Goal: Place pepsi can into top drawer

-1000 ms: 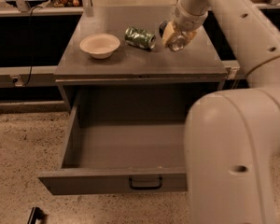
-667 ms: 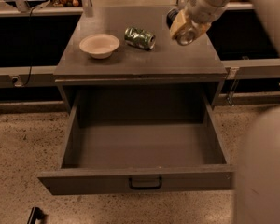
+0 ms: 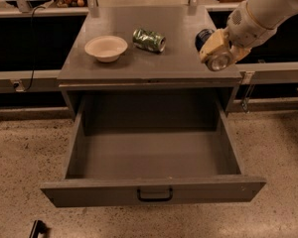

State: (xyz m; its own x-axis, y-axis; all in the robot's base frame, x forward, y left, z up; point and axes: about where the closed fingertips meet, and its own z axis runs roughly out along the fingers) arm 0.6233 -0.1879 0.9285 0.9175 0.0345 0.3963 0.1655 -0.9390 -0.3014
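Grey cabinet top [image 3: 154,68] is carrying two things. White bowl [image 3: 106,48] is sitting upright on its left half. Green dented can [image 3: 149,39] is lying on its side just right of the bowl, slightly farther back, not touching it. The rest of the top, right of the bowl and in front of it, is showing bare grey surface. Gripper [image 3: 214,51] is hanging well to the right of the bowl, over the top's right front corner, clamping the pepsi can [image 3: 204,35] off the surface. Cabinet is standing on a speckled floor [image 3: 20,148]. A small black object [image 3: 37,228] is lying on that floor, below and left of the bowl, partly cut off.
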